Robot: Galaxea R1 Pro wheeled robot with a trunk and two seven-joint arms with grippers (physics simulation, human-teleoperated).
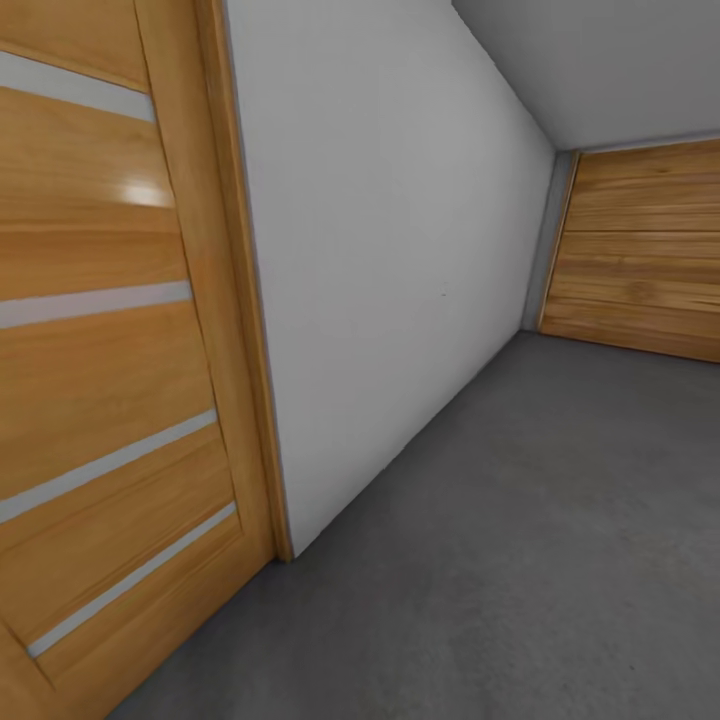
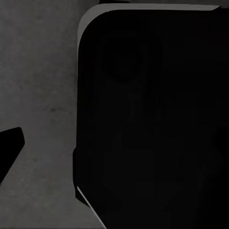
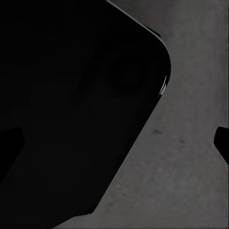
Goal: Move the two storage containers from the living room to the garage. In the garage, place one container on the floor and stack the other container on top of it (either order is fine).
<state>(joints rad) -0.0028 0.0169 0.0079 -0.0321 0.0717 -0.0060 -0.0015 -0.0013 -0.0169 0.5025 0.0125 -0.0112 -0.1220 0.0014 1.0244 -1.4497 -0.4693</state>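
Hanging over the floor (image 2: pixel 43 95), the left claw (image 2: pixel 10 148) shows one dark fingertip beside a big black body (image 2: pixel 152 119), and the right claw (image 3: pixel 222 143) shows fingertips at both edges; I cannot tell how wide either stands. Beyond them the grey concrete runs along a pale wall (image 1: pixel 400 250) between a wooden door (image 1: pixel 110 380) and a wood-panelled far wall (image 1: pixel 640 260).

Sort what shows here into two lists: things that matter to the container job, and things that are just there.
Matters to the job:
- dark grey concrete floor, where a container is to be set down

Just there:
- pale grey wall, part of the bare room
- wooden door with pale stripes, beside the wall
- wood-panelled far wall
- dark robot body seen from the wrist views
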